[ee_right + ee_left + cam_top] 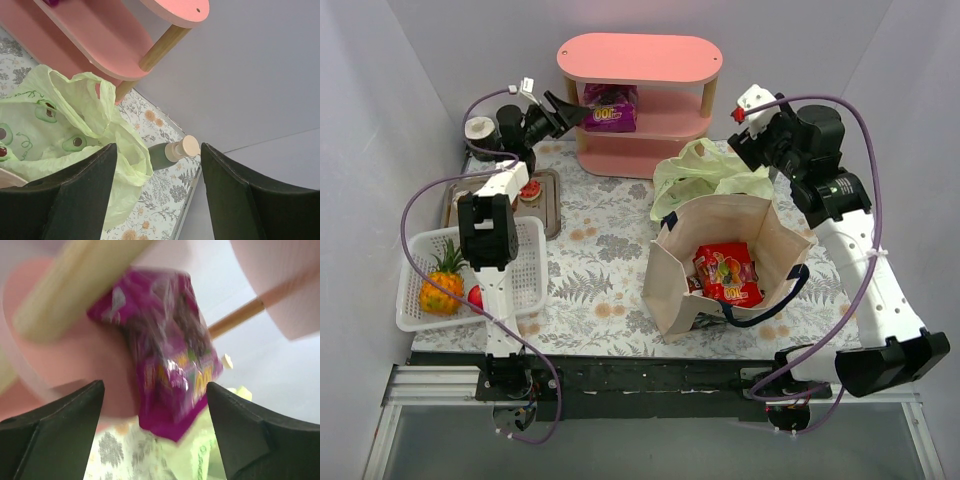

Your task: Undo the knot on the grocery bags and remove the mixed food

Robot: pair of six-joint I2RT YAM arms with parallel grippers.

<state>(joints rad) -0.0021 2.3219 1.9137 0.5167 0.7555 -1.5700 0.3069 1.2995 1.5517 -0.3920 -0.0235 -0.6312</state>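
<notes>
A purple snack packet (610, 112) lies on the middle board of the pink shelf (640, 62). My left gripper (578, 112) is right at it, open. In the left wrist view the blurred packet (170, 355) hangs between the spread fingers (70, 415), touching neither. The pale yellow-green bag (705, 175) lies slack behind the beige tote (760, 225), which holds red packets (728, 272). The knot is out of view. My right gripper (742, 138) hovers open above that bag (60, 120), holding nothing. A pineapple (442, 285) and a red fruit (475, 296) lie in the white basket.
The white mesh basket (532, 262) sits front left, with a dark tray (550, 205) carrying a pastry (530, 192) behind it. A dark green bottle (170, 152) stands on the floral cloth at the back right, close to the wall.
</notes>
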